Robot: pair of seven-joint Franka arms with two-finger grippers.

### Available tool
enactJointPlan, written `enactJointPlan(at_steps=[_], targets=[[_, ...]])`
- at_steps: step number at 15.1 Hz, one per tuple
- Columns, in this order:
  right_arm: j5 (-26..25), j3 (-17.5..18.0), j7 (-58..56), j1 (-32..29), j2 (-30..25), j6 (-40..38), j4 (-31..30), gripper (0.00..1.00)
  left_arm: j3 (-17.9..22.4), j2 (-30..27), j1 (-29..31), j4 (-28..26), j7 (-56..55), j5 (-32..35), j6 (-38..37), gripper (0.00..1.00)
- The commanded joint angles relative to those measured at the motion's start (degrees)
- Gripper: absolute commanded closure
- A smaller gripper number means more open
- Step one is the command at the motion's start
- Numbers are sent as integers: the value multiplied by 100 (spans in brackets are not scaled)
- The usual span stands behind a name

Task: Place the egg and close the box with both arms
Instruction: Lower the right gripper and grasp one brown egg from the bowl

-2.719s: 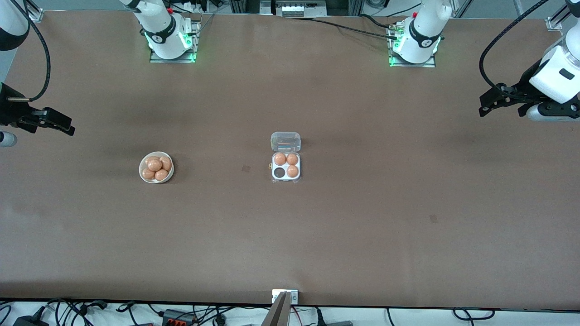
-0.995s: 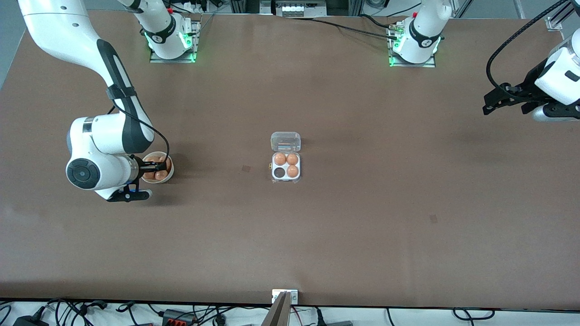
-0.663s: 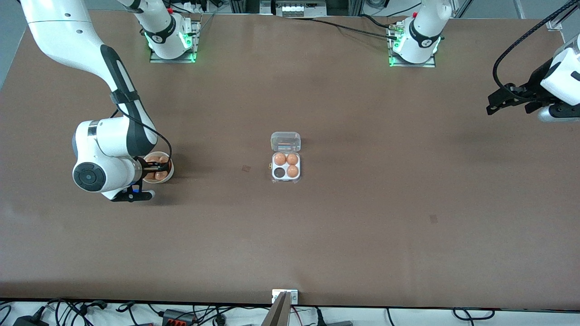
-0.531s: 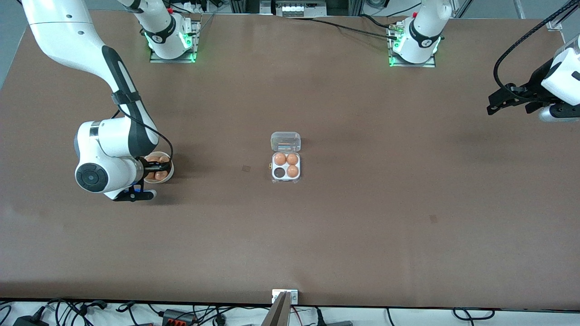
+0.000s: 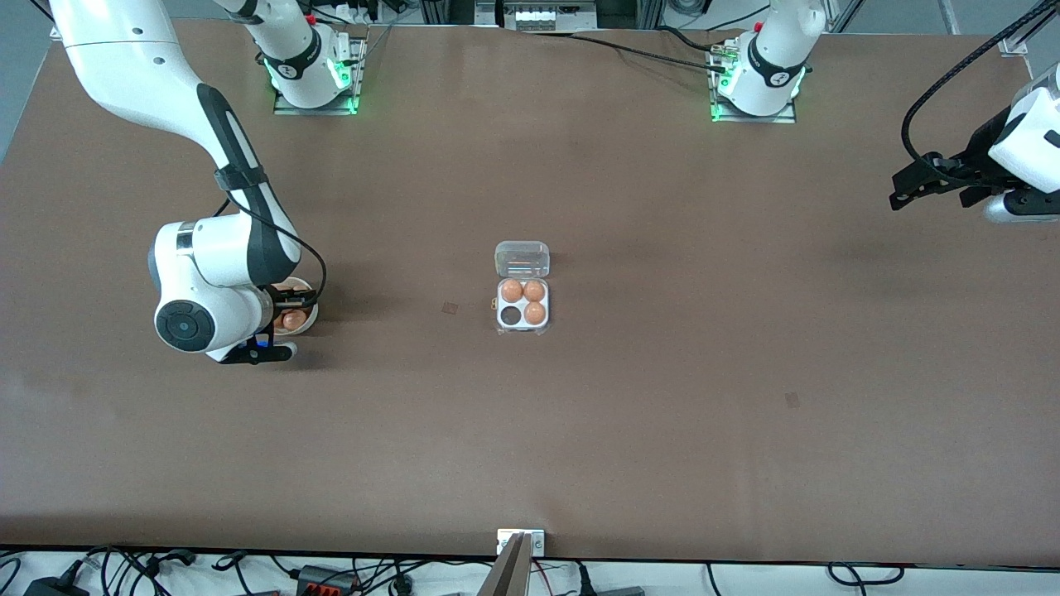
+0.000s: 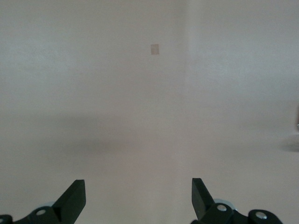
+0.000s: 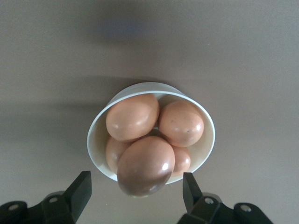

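From my remote station I read the egg (image 7: 145,165) as a smooth, glossy orange-brown oval, topmost in a heap of five like eggs in a round white bowl (image 7: 95,133). Its long axis runs tilted across the bowl, the blunter, shaded end overhanging the rim nearest the right gripper (image 7: 136,196). That gripper hangs directly over the bowl with its two black fingers (image 7: 80,189) spread wide, one on each side of the egg and touching nothing; the egg lies between them, just ahead of the tips.

In the front view the bowl (image 5: 308,322) sits toward the right arm's end of the table (image 5: 662,414), about midway between the base edge and the camera edge, mostly covered by the right arm's wrist; the right gripper (image 5: 281,308) shows only as dark fingers over the eggs.

The box (image 5: 522,304) rests near the table's centre, its clear lid (image 5: 522,259) laid open flat toward the base edge. Three cells of the whitish tray hold eggs; the fourth, at the corner nearest the camera edge and the right arm's end, is dark and vacant.

The left gripper (image 5: 898,192) waits over the table edge at the left arm's end, its fingers (image 6: 74,198) likewise spread apart with nothing between them.
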Motion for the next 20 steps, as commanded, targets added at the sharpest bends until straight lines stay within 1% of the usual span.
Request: enactJointPlan(at_steps=[1, 2, 4, 5, 6, 7, 8, 9, 13, 14, 15, 16, 17, 19, 20], targets=[[-26, 13, 99, -14, 24, -6, 48, 13, -37, 44, 30, 111, 51, -65, -106, 0], [-26, 13, 125, -14, 24, -14, 48, 16, -45, 44, 30, 111, 43, -65, -106, 0], [-26, 13, 125, -5, 24, -15, 48, 27, -45, 44, 30, 119, 43, -65, -106, 0], [-8, 13, 125, -14, 24, -6, 48, 40, -54, 44, 30, 111, 43, -65, -115, 0], [35, 4, 116, -23, 24, -6, 48, 65, -63, 44, 30, 119, 34, -65, -123, 0], [114, 4, 125, -23, 24, -14, 92, 86, -72, 44, 30, 119, 25, -65, -123, 0], [176, -5, 125, -14, 33, -49, 179, 96, -72, 44, 30, 119, 16, -65, -123, 0], [194, -5, 116, -14, 24, -67, 232, 100, -72, 44, 30, 119, 16, -65, -123, 0], [203, 12, 29, 3, -63, -111, 610, 100, -81, 44, 13, 119, -1, -65, -123, 0], [229, 30, 20, 12, -160, -277, 767, 100, -81, 44, 13, 119, -1, -65, -123, 0], [386, 82, 11, 47, -178, -444, 1047, 100, -81, 44, 13, 119, -1, -65, -123, 0], [509, 283, 28, 65, -178, -567, 1381, 100, -81, 44, 13, 119, -1, -65, -123, 0], [510, 442, 63, 196, -117, -699, 1645, 100, -81, 44, 13, 119, 7, -65, -123, 0], [554, 470, 125, 425, -55, -560, 1770, 100, -81, 44, 13, 119, 8, -65, -123, 0], [572, 487, 108, 556, -3, -325, 1780, 100, -81, 44, 13, 119, 8, -65, -123, 0]])
